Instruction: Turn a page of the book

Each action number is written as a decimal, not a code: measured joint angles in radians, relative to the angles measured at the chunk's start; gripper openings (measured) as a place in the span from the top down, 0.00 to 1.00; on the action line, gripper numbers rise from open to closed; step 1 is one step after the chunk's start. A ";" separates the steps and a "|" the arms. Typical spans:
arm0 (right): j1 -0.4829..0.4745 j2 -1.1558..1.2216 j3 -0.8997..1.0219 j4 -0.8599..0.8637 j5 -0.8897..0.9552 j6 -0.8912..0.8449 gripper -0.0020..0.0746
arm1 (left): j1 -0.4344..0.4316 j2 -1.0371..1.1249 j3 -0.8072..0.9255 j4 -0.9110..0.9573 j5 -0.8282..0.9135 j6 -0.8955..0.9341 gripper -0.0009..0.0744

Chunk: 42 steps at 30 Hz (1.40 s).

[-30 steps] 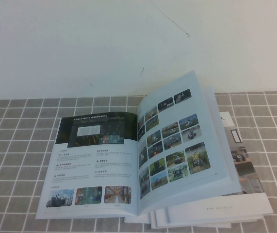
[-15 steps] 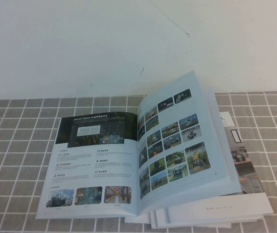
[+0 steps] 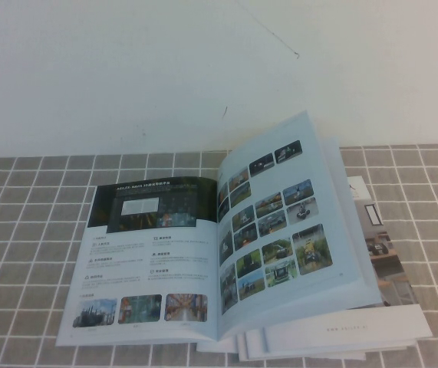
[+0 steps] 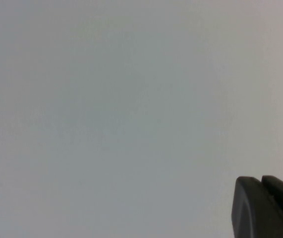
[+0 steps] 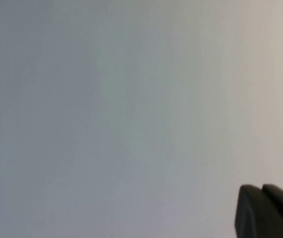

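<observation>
Here book (image 3: pixel 203 261) open, page (image 3: pixel 280 222) lifted | left claw (image 4: pixel 267 208) pressed together | right claw (image 5: pixel 269 210) pressed together, arms unseen

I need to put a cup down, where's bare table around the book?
Bare tiled cloth left of the book and behind it by the wall. Crowded near right: booklets stacked underneath. Left gripper and right gripper are out of the high view, shut.

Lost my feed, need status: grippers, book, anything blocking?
Left gripper and right gripper off the table, facing blank wall; right shut. Book open, photo-grid page raised, untouched. Nothing blocking.
</observation>
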 joint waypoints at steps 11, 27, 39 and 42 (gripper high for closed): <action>0.000 0.059 -0.333 0.039 0.625 -0.002 0.98 | 0.000 0.090 -0.303 -0.030 0.616 -0.080 0.99; 0.000 0.710 -0.708 0.563 1.145 -0.584 0.98 | -0.063 0.822 -0.664 -0.567 0.851 0.234 0.99; 0.000 1.168 -0.825 1.015 1.369 -1.019 0.98 | -0.223 1.397 -0.960 -0.646 0.967 0.380 0.99; 0.000 1.281 -0.857 1.155 1.397 -1.124 0.96 | -0.226 1.485 -0.965 -0.650 0.947 0.374 0.99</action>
